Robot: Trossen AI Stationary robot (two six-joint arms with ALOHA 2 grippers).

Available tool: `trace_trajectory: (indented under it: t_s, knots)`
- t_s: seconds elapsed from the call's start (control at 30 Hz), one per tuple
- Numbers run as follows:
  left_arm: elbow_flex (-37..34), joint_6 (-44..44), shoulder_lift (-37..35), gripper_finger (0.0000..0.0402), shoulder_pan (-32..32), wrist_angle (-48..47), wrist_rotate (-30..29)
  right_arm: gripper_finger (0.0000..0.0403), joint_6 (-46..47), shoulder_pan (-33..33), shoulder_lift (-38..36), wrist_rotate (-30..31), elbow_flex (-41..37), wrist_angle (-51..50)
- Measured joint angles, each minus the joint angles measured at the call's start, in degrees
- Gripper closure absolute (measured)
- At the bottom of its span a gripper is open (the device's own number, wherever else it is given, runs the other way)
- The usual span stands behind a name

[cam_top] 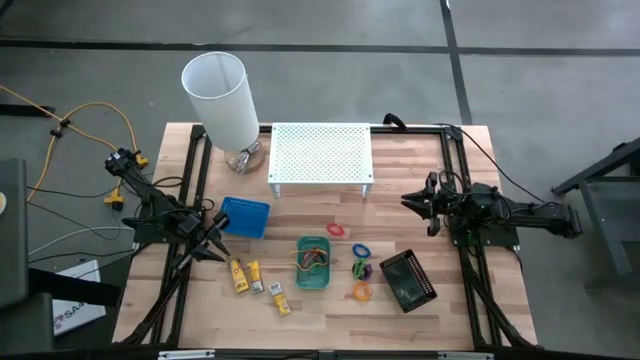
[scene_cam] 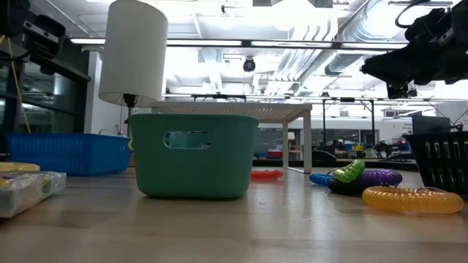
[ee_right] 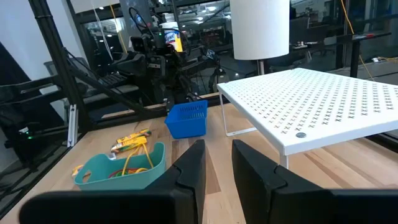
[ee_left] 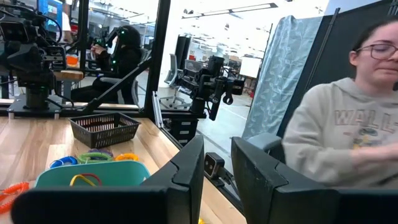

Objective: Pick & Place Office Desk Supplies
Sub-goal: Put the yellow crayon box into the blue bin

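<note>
Resting on the wooden worktop (cam_top: 420, 230), the smooth green tray (cam_top: 313, 262) holds thin rings; coiled rings (cam_top: 361, 270) lie beside it. Both the left pincer (cam_top: 213, 243) and the right pincer (cam_top: 412, 200) hover level, slightly parted, gripping nothing.

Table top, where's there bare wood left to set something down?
Free: the strip right of the white shelf toward the right claw, and the front left corner. Crowded: front centre, around the green tray, rings, yellow blocks and black tray.
</note>
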Motion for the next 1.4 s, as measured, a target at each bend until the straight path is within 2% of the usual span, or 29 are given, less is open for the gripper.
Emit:
trace_trajectory:
  t_s: [0.87, 1.03, 1.3, 1.4]
  knots:
    - [0.0, -0.4, 0.0, 0.0323, 0.0, 0.0, -0.5, 0.0337, 0.0, 0.0, 0.0, 0.0, 0.0, 0.1]
    - [0.0, -0.5, 0.1, 0.0323, 0.1, 0.0, -5.8, 0.0337, 0.0, 0.0, 0.0, 0.0, 0.0, 0.1]
    - [0.0, -4.0, 0.1, 0.0323, 0.1, 0.0, -25.4, 0.0337, 0.0, 0.0, 0.0, 0.0, 0.0, 0.1]
    - [0.0, -4.4, 0.1, 0.0323, 0.1, 0.0, -28.7, 0.0337, 0.0, 0.0, 0.0, 0.0, 0.0, 0.1]
